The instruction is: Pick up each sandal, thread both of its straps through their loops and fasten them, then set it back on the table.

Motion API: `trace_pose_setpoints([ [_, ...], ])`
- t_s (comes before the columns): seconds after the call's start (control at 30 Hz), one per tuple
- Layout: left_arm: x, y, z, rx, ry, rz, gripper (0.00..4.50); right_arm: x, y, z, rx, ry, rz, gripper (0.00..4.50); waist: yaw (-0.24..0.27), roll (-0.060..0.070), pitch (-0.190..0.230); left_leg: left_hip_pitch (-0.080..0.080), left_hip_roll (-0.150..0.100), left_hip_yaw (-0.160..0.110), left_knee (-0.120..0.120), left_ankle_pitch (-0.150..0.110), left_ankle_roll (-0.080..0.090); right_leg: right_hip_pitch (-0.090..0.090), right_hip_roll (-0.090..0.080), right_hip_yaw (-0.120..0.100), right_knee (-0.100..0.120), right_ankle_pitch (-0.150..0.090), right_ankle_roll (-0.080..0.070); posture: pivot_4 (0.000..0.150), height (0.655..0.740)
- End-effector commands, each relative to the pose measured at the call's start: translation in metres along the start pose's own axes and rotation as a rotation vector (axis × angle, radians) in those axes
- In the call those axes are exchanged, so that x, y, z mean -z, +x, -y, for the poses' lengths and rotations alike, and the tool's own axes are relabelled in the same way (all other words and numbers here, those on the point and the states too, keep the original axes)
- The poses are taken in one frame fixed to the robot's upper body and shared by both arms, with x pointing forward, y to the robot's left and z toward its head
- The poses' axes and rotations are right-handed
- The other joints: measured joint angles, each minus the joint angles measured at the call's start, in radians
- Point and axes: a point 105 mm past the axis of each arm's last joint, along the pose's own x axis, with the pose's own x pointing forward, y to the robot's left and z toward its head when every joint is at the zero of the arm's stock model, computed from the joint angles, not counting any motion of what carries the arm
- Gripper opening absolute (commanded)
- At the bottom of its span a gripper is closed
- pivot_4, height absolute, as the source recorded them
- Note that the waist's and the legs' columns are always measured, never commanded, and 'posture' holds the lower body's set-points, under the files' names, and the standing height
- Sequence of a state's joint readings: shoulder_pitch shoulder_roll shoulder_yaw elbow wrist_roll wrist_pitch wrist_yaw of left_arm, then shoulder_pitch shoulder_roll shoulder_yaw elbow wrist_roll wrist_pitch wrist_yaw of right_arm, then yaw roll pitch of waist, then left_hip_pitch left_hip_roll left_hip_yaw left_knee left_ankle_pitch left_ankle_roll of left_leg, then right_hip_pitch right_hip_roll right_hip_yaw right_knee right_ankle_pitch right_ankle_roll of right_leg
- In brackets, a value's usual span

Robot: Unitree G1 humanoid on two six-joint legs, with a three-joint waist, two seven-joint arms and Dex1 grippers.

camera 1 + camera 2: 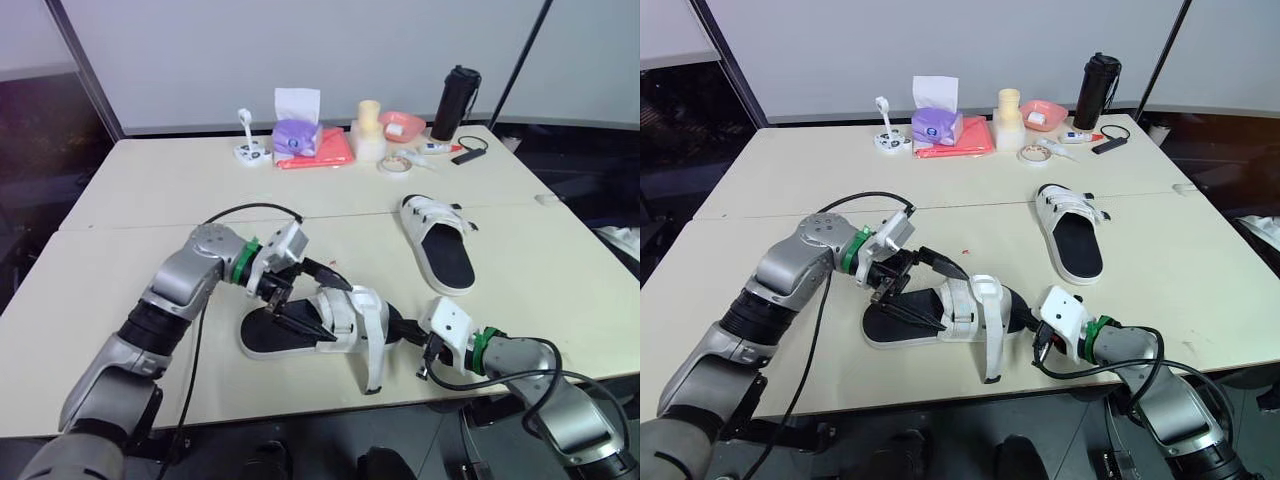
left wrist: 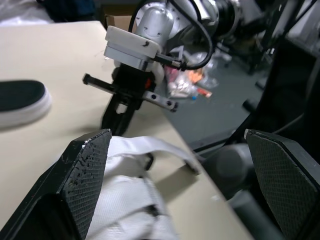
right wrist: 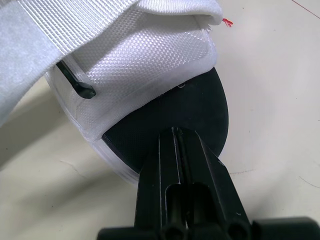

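The near sandal [image 1: 300, 330], with a black footbed and white straps, lies by the table's front edge. One loose strap [image 1: 372, 352] trails toward that edge. My left gripper [image 1: 328, 308] is open, with one finger above and one below the strap band [image 2: 130, 200]. My right gripper [image 3: 175, 134] is shut, its tips resting on the toe end of the black footbed [image 3: 200, 115]. It is also visible as the right gripper [image 2: 120, 112] beyond the white strap. The second sandal [image 1: 438, 245] lies flat farther back on the right, its straps across its front.
Along the far edge stand a purple tissue box [image 1: 296, 135], a red folder [image 1: 325, 150], a cream cylinder [image 1: 369, 128], a pink bowl [image 1: 402, 125], a tape roll [image 1: 395, 163] and a black bottle [image 1: 455, 102]. The table's front edge [image 1: 300, 408] is close in front of the near sandal.
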State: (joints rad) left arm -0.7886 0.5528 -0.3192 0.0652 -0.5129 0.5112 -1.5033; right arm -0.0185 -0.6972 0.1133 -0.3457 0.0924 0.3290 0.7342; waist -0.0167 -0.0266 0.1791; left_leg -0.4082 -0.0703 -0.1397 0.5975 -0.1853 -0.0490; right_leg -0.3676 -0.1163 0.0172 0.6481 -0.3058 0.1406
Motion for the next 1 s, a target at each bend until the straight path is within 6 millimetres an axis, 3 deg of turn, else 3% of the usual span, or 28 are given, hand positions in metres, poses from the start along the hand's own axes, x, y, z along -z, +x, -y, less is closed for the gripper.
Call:
trace_pose_setpoints([
  [0.03, -0.006, -0.003, 0.009, -0.012, -0.148, 0.023, 4.47, 0.021, 0.006, -0.013, -0.056, 0.047, -0.075, 0.0, -0.001, 0.0, 0.0, 0.0, 0.0, 0.0, 0.0, 0.0, 0.0, 0.0, 0.0, 0.0, 0.0, 0.0, 0.0, 0.15, 0.74],
  [0.17, 0.016, 0.003, 0.022, -0.049, -0.38, -0.004, 4.47, 0.02, 0.007, -0.015, -0.069, 0.046, -0.073, 0.0, -0.004, 0.001, 0.0, 0.0, 0.0, 0.0, -0.002, 0.0, 0.0, -0.001, 0.0, 0.001, 0.0, 0.0, 0.0, 0.15, 0.74],
  [0.4, 0.037, 0.031, 0.028, -0.155, -0.535, 0.004, 4.47, 0.021, 0.004, -0.021, -0.085, 0.054, -0.076, 0.0, 0.002, 0.0, -0.001, 0.0, 0.002, 0.001, -0.001, 0.0, 0.0, -0.001, -0.001, 0.002, 0.0, 0.0, -0.001, 0.15, 0.74],
  [0.7, 0.052, 0.066, 0.028, -0.271, -0.54, -0.016, 4.47, 0.021, 0.001, -0.024, -0.098, 0.058, -0.085, 0.0, 0.006, 0.0, -0.001, 0.0, 0.002, 0.001, -0.001, 0.0, 0.0, -0.001, -0.001, 0.002, -0.001, -0.001, -0.003, 0.15, 0.74],
  [1.0, 0.063, 0.077, 0.012, -0.389, -0.477, 0.022, 4.47, 0.016, 0.0, -0.023, -0.094, 0.053, -0.082, 0.0, 0.01, 0.0, -0.002, 0.0, 0.0, 0.002, -0.001, 0.0, 0.0, 0.0, -0.002, 0.002, -0.003, -0.002, -0.003, 0.15, 0.74],
])
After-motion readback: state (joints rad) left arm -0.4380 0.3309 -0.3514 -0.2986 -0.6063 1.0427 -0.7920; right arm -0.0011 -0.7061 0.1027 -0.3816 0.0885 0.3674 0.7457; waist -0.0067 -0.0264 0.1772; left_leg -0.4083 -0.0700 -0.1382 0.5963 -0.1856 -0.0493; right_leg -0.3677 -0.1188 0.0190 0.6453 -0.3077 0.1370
